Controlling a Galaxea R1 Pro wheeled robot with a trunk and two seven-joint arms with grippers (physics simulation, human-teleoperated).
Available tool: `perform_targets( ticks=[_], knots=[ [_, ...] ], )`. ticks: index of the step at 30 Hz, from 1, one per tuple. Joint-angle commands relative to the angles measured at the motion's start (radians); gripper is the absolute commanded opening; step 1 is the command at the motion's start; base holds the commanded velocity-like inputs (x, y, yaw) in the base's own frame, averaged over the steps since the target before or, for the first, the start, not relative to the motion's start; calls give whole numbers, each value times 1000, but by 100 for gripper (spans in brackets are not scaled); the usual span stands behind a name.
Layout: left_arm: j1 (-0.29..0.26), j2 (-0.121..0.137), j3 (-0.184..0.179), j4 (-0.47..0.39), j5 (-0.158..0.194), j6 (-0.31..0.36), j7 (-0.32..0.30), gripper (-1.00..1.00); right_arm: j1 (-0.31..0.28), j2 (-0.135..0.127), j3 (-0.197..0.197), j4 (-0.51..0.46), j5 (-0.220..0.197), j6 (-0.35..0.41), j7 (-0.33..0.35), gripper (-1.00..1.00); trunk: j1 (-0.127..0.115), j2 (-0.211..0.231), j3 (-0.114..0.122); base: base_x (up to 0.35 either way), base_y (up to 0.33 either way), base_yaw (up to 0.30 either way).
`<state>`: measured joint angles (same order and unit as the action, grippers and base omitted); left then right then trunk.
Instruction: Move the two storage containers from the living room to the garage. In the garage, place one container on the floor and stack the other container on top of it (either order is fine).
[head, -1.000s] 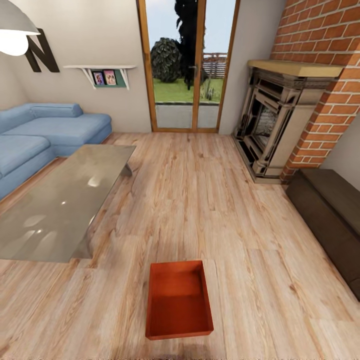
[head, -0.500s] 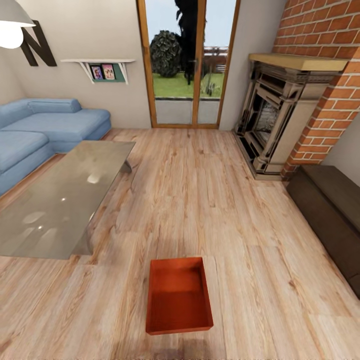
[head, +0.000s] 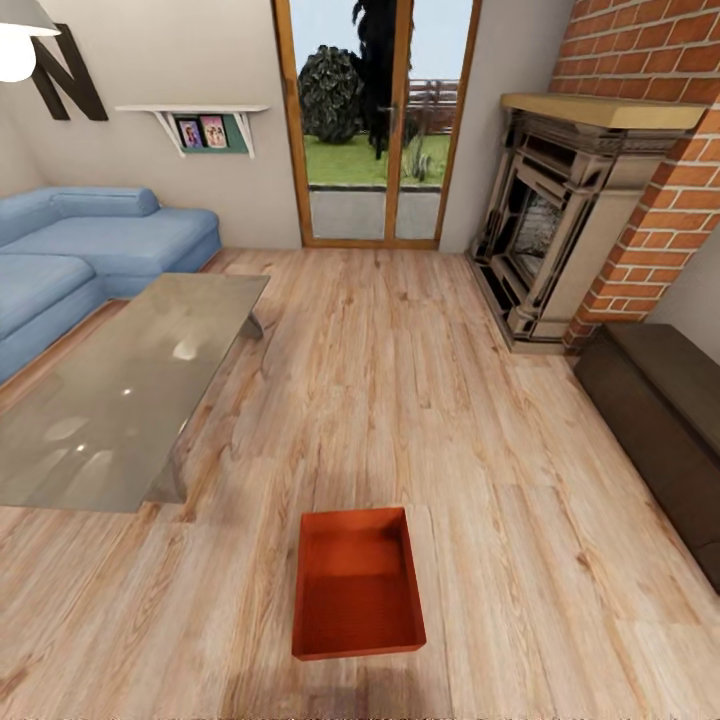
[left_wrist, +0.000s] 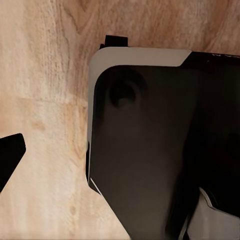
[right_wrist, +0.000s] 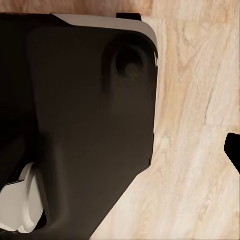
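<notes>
Plank flooring (head: 420, 400) — one storage container (head: 357, 583)

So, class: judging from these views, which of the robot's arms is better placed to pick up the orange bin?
Neither clearly: the storage container sits centred ahead on the wood floor, barely toward the robot's left. Both wrist views face floor.

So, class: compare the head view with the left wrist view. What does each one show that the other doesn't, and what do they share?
Head view: one orange-red rectangular open-topped bin sitting on the floor, a blue sofa, a glass-topped table, a red brick fireplace, glazed wooden patio doors and a dark low cabinet.

Left wrist view: a large black robot body panel with a pale grey edge seen close up, plus a black tip at the frame edge.

Both: the light wood plank flooring.
</notes>
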<state>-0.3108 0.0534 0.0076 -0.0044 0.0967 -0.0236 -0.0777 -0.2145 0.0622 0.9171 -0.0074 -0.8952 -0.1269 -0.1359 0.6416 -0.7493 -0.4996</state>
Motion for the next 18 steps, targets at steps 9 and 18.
perform_targets(
  ticks=[9,18],
  knots=[
    [-1,0,0,1,10,-2,-5,100,0,0,8,0,-8,-2,-4,100,0,-1,-15,0,0,0],
    [-1,0,0,1,10,-2,-5,100,0,-1,8,0,-8,-2,-4,100,0,-1,-30,0,0,0]
  ],
)
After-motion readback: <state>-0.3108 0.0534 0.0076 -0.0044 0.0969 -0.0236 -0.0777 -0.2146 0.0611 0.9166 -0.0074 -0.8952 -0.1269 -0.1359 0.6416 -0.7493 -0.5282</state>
